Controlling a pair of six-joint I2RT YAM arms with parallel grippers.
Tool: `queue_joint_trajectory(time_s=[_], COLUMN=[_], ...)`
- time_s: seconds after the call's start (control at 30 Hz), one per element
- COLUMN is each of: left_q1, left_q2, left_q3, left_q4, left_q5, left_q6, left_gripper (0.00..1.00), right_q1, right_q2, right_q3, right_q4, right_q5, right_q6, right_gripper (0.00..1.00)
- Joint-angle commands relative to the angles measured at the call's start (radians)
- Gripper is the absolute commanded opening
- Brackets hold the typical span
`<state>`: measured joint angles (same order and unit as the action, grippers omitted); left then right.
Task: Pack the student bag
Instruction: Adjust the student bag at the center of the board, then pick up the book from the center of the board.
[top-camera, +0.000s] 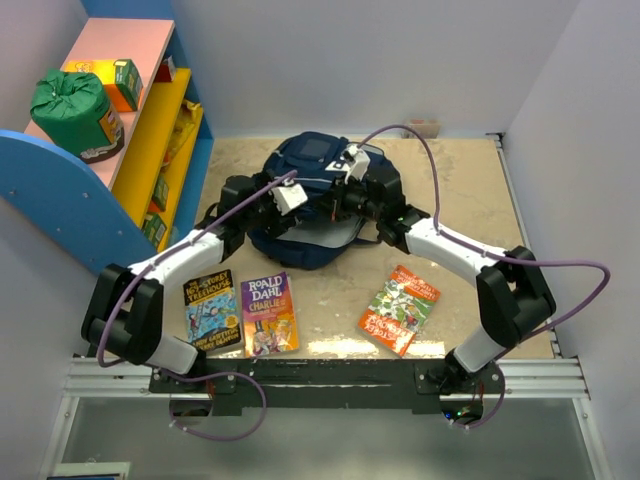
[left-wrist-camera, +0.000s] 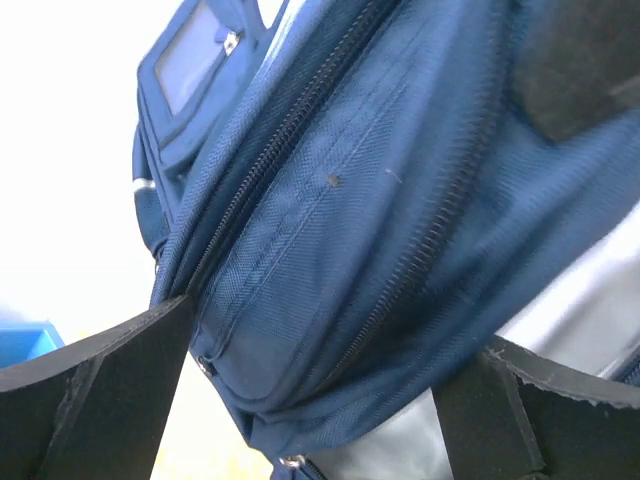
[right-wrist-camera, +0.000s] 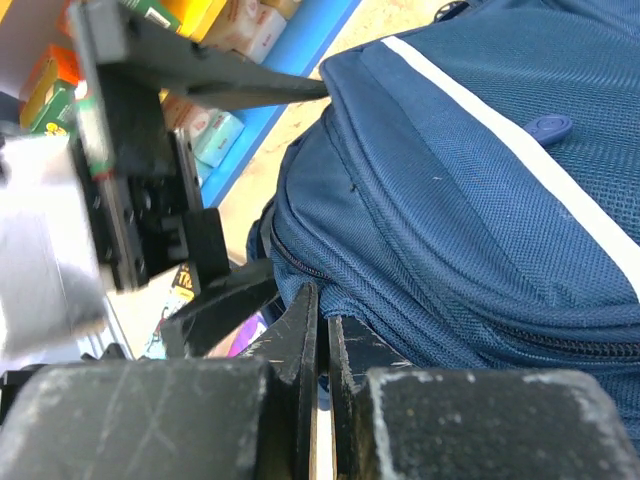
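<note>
The student bag (top-camera: 300, 160), navy blue with a grey stripe, lies at the middle back of the table. Both arms reach in to its near side. My left gripper (top-camera: 310, 205) is open wide, and its fingers straddle a zipped fold of the bag (left-wrist-camera: 380, 200). In the left wrist view the left gripper (left-wrist-camera: 335, 325) has fabric between its pads without pinching it. My right gripper (right-wrist-camera: 322, 300) is shut on a thin edge of the bag (right-wrist-camera: 480, 220) next to a zip seam. One left finger (right-wrist-camera: 250, 88) shows close beside it.
Three books lie on the table near the arms: one at the left (top-camera: 212, 310), a purple one (top-camera: 268, 313) and one at the right (top-camera: 400, 308). A blue, yellow and pink shelf (top-camera: 150, 130) with a green sack (top-camera: 72, 108) stands at the left. Walls close in the back and right.
</note>
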<state>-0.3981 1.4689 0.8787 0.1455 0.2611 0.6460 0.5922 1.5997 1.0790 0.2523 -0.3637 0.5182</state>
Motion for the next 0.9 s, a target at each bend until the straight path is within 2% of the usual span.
queue_joint_trajectory(time_s=[0.0, 0.03, 0.07, 0.13, 0.17, 0.2, 0.27, 0.3, 0.4, 0.47, 0.5, 0.53, 0.57, 0.6, 0.63, 0.67, 0.7, 0.73, 0.8, 0.87], left_q1=[0.007, 0.008, 0.016, 0.037, 0.069, 0.08, 0.074, 0.068, 0.039, 0.021, 0.021, 0.03, 0.036, 0.041, 0.062, 0.071, 0.071, 0.046, 0.018, 0.012], left_q2=[0.103, 0.138, 0.174, 0.266, 0.283, 0.292, 0.269, 0.224, 0.142, 0.137, 0.149, 0.16, 0.197, 0.217, 0.231, 0.234, 0.222, 0.197, 0.125, 0.088], left_q3=[0.19, 0.239, 0.335, 0.426, 0.475, 0.486, 0.441, 0.41, 0.307, 0.321, 0.33, 0.321, 0.321, 0.339, 0.398, 0.408, 0.399, 0.332, 0.257, 0.22], left_q4=[-0.036, -0.204, -0.275, -0.457, -0.49, -0.506, -0.456, -0.369, -0.244, -0.248, -0.254, -0.218, -0.181, -0.257, -0.34, -0.386, -0.364, -0.313, -0.162, -0.162], left_q5=[-0.096, -0.061, 0.007, 0.116, 0.226, 0.257, 0.216, 0.186, 0.06, -0.052, -0.083, -0.23, -0.291, -0.312, -0.16, -0.116, -0.105, -0.165, -0.207, -0.162], left_q6=[-0.076, -0.068, -0.072, -0.059, -0.054, -0.054, -0.062, -0.059, -0.037, -0.04, -0.07, -0.127, -0.22, -0.223, -0.201, -0.209, -0.207, -0.194, -0.146, -0.126], left_gripper=[1.0, 1.0, 1.0, 1.0, 1.0, 1.0, 1.0, 1.0, 1.0, 1.0, 1.0, 1.0, 1.0, 1.0, 1.0, 1.0, 1.0, 1.0, 1.0, 0.98], right_q1=[0.026, 0.026, 0.027, 0.029, 0.029, 0.028, 0.028, 0.029, 0.029, 0.029, 0.029, 0.028, 0.027, 0.029, 0.028, 0.029, 0.029, 0.028, 0.027, 0.027], right_q2=[-0.034, -0.032, -0.032, -0.03, -0.029, -0.029, -0.035, -0.037, -0.043, -0.043, -0.043, -0.043, -0.043, -0.043, -0.043, -0.049, -0.052, -0.053, -0.049, -0.043], right_q3=[0.064, 0.064, 0.064, 0.068, 0.078, 0.081, 0.079, 0.079, 0.073, 0.065, 0.062, 0.059, 0.055, 0.053, 0.052, 0.047, 0.044, 0.041, 0.041, 0.044], right_q4=[0.061, 0.058, 0.053, 0.045, 0.029, 0.021, 0.016, 0.013, 0.013, 0.021, 0.024, 0.034, 0.042, 0.048, 0.056, 0.059, 0.059, 0.065, 0.061, 0.061], right_q5=[-0.139, -0.139, -0.138, -0.13, -0.126, -0.124, -0.119, -0.118, -0.112, -0.11, -0.107, -0.103, -0.101, -0.1, -0.096, -0.092, -0.087, -0.086, -0.095, -0.106], right_q6=[-0.033, -0.043, -0.05, -0.07, -0.076, -0.084, -0.096, -0.099, -0.113, -0.115, -0.113, -0.112, -0.109, -0.103, -0.103, -0.103, -0.106, -0.109, -0.115, -0.116], right_gripper=[0.0, 0.0, 0.0, 0.0, 0.0, 0.0, 0.0, 0.0, 0.0, 0.0, 0.0, 0.0, 0.0, 0.0, 0.0, 0.0, 0.0, 0.0, 0.0, 0.0])
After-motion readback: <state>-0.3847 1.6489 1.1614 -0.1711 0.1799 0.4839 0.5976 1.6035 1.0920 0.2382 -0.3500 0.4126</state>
